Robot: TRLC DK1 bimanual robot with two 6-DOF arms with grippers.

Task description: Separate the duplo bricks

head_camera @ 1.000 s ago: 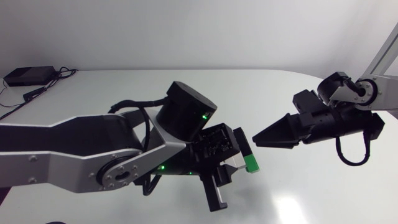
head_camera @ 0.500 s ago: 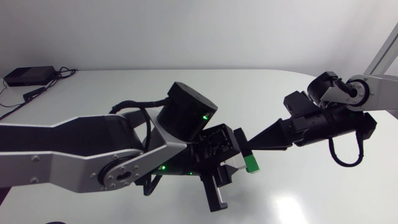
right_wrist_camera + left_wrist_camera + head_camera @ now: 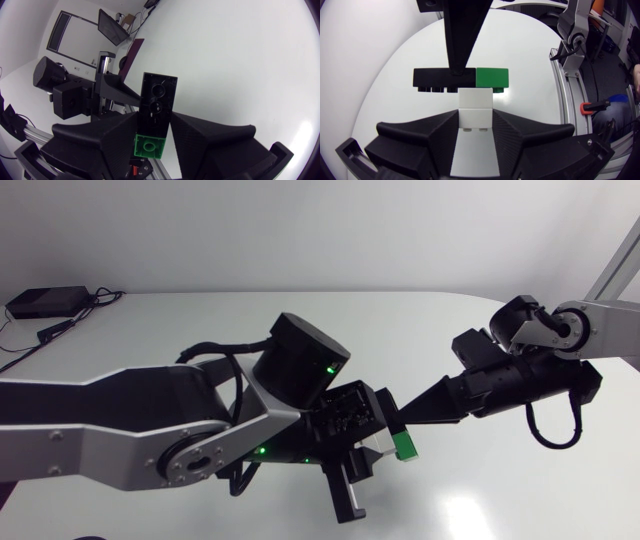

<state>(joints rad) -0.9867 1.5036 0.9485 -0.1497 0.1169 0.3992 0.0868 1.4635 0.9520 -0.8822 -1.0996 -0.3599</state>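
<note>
My left gripper (image 3: 475, 115) is shut on a white brick (image 3: 475, 102) and holds it above the table. A black brick (image 3: 444, 79) and a green brick (image 3: 492, 77) sit side by side on the white brick's far end. My right gripper (image 3: 155, 122) comes in from the right and is shut on the black brick (image 3: 158, 100); the green brick (image 3: 150, 146) sticks out beside its fingers. In the head view the two grippers meet at the stack: left gripper (image 3: 380, 428), right gripper (image 3: 408, 413), green brick (image 3: 404, 444).
A black box (image 3: 44, 302) with cables lies at the back left corner of the white table (image 3: 480, 490). My left arm (image 3: 130, 425) stretches across the table's front left part.
My right gripper has moved left up to the stack and closed its fingers around the black brick. My left arm has held still with the white brick.
</note>
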